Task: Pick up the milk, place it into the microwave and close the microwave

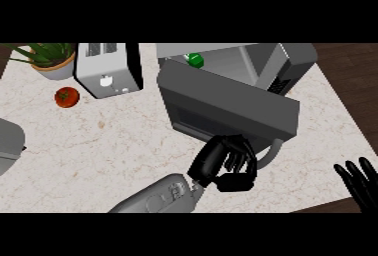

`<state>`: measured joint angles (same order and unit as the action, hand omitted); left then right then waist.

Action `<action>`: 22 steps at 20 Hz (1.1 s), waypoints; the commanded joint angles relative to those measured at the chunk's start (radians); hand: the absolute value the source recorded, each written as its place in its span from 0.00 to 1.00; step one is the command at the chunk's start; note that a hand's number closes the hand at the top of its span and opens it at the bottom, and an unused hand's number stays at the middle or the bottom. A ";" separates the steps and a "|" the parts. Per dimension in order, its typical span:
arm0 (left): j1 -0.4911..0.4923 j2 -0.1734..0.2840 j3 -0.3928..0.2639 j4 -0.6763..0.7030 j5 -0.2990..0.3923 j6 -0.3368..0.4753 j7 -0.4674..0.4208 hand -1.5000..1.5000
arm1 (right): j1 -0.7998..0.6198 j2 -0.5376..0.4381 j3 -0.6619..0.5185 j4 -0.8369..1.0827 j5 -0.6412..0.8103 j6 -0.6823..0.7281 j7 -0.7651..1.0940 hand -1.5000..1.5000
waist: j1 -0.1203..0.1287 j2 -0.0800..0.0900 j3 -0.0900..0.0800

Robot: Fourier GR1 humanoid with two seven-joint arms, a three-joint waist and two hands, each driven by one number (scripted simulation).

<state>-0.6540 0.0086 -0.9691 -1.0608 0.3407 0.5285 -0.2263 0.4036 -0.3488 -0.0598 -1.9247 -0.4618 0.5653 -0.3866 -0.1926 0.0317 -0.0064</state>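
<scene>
On the pale marble counter (111, 140), the grey microwave's swung-out door (229, 107) lies just beyond the left hand (230, 167), fingers curled empty against its edge; the right hand (359, 181) rests open, farther off.

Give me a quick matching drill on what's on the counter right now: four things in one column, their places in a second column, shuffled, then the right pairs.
Things:
1. milk
2. tomato
3. potted plant
4. right hand

Places:
A. far left corner of the counter
B. resting open at the view's right edge
C. inside the microwave, behind its open door
D. on the counter left of the toaster

Pairs: 1-C, 2-D, 3-A, 4-B
</scene>
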 commanded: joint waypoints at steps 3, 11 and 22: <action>-0.141 -0.008 0.054 0.066 0.106 0.064 -0.021 1.00 | -0.009 -0.012 0.005 -0.049 -0.030 -0.032 0.066 0.00 | -0.012 0.010 0.001; -0.226 -0.009 0.107 0.190 0.220 0.066 -0.072 1.00 | -0.009 -0.050 -0.021 -0.089 -0.100 -0.034 0.117 0.00 | -0.050 0.028 0.002; -0.312 -0.009 0.177 0.317 0.374 0.015 -0.140 1.00 | -0.036 -0.076 -0.040 -0.142 -0.147 -0.050 0.157 0.00 | -0.081 0.042 0.002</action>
<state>-0.9303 -0.0004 -0.8353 -0.8031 0.6666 0.5532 -0.3418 0.3774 -0.4081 -0.0864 -2.0520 -0.5881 0.5115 -0.2406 -0.2606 0.0666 -0.0044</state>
